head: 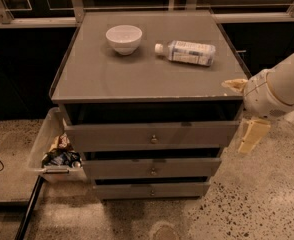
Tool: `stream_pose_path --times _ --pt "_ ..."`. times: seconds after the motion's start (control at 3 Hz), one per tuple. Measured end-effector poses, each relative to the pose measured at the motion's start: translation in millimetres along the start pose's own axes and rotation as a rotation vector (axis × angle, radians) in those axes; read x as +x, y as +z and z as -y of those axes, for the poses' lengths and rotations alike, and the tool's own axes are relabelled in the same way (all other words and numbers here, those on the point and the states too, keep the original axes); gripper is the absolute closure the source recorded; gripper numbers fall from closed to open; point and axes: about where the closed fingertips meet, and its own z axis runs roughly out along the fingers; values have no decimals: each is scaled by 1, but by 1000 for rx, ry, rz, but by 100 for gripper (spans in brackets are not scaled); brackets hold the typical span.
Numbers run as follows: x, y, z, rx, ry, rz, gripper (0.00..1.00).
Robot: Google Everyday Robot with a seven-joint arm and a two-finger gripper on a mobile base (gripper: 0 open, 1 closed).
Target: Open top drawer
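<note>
So the gripper [235,118] was hanging off the cabinet's right front corner with its jaws spread wide apart and nothing between them. One cream finger [234,85] poked toward the edge of the cabinet top [137,76], and the other pointed down just beside the drawer stack. Couldn't tell if the upper one was actually touching the edge. Right next to the jaws was the end of the top drawer [112,135], which sat pulled out a bit further than the two below, with a dark gap open between its front panel and the top above. Its little round knob [153,139] was at the panel's centre, well clear of the jaws. Below the jaws' level and set further back were the middle drawer [152,168] and the bottom drawer [152,189], each with its own knob. Up past the upper finger on the cabinet top lay a plastic bottle [188,52] on its side, and beyond that a white bowl [124,38] stood upright. Farthest from the jaws, on the opposite side of the cabinet, a clear bin [43,143] of wrappers sat on the speckled floor [247,204].
</note>
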Motion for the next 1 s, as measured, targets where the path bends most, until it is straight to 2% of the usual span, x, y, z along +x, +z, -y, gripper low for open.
stream_pose_path --times 0.33,0.67,1.0 --pt "0 0 0 0 0 0 0" --pt "7 29 -8 -54 24 16 0" --pt "21 62 -18 -77 25 29 0"
